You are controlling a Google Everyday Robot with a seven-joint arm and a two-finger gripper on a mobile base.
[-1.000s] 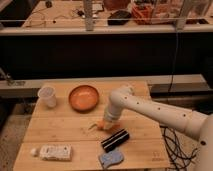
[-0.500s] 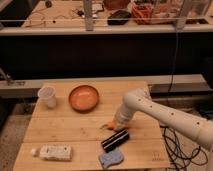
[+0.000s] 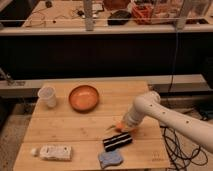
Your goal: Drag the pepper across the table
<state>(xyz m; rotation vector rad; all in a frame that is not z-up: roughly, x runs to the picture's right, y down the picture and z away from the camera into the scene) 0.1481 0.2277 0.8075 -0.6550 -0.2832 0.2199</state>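
The pepper (image 3: 119, 122) shows as a small orange piece on the wooden table (image 3: 65, 130), right of centre. My gripper (image 3: 125, 126) is down at the table, right on top of the pepper, and covers most of it. My white arm (image 3: 165, 117) reaches in from the right edge of the view.
An orange bowl (image 3: 83, 97) and a white cup (image 3: 47, 96) stand at the back left. A black object (image 3: 117, 141) lies just in front of the gripper, with a blue sponge (image 3: 110, 158) near the front edge. A white packet (image 3: 55, 151) lies front left. Cables hang off the table's right side.
My gripper and the pepper have moved to the right across the table, away from the bowl. The black object has turned slightly; the bowl, cup and packet have not moved.
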